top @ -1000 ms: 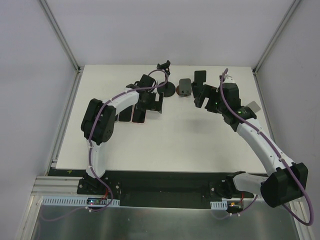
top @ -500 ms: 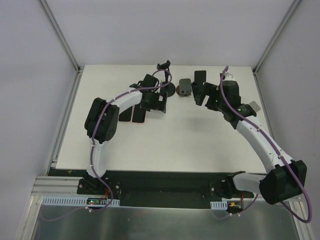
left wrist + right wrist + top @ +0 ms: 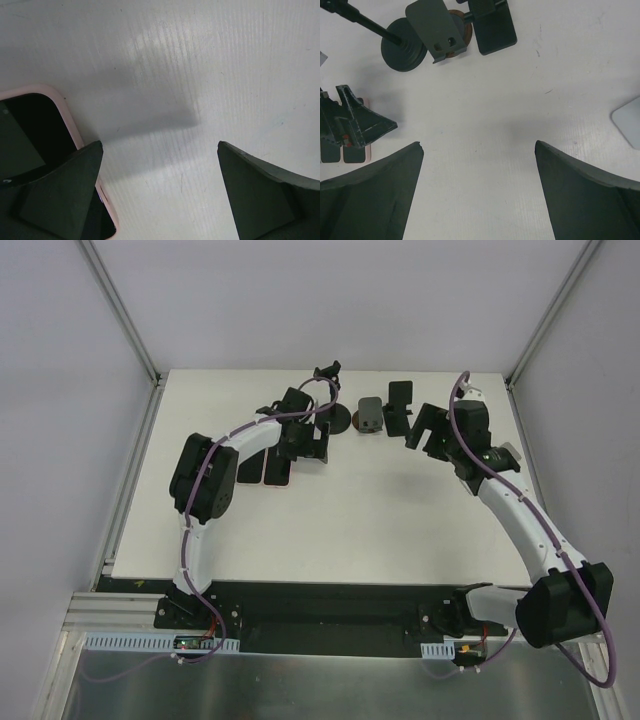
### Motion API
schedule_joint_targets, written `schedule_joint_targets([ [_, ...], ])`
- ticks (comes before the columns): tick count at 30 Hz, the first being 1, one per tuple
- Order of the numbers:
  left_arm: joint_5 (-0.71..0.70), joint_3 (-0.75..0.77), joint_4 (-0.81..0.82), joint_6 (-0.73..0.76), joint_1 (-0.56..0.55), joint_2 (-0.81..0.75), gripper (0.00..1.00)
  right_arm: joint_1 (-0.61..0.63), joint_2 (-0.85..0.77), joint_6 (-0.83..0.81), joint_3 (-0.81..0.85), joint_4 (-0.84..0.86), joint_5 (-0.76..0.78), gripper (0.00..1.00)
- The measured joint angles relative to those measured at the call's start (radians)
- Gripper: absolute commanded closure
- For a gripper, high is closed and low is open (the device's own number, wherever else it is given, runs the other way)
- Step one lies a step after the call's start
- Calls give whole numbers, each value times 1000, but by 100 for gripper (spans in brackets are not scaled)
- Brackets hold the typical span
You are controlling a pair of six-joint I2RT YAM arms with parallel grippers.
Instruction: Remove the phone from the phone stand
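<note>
Two arms reach out from the near edge of the white table, and on my feeds both sets of jaws stand spread wide with nothing between them. The left gripper hangs low over bare tabletop; in its wrist view a pink-cased phone with a dark screen lies flat just under the left finger. From above I see that it is one of a pair of pink-cased phones lying side by side beneath that arm's forearm.

The right gripper sits a little farther out and to the right, over open table in its own view. A pale grey flat piece lies at its right.

Beyond both grippers stands a black round base with a thin rod. Just beside it is a grey plate-shaped bracket on a brownish disc. Farthest out, right of the bracket, is a black folding phone stand. In the right wrist view a black arm seems to join its far end, though the frame edge cuts that off. Neither gripper touches it.
</note>
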Motion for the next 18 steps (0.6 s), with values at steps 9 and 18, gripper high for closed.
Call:
schedule_joint_targets([
  [9,7,0,-2,-6,2,-7,1,-93,-1,-6,0,-29,52,4],
  [18,10,-35,-51,-1,27,-240,1,-248,-1,23,0,-108,175,4],
])
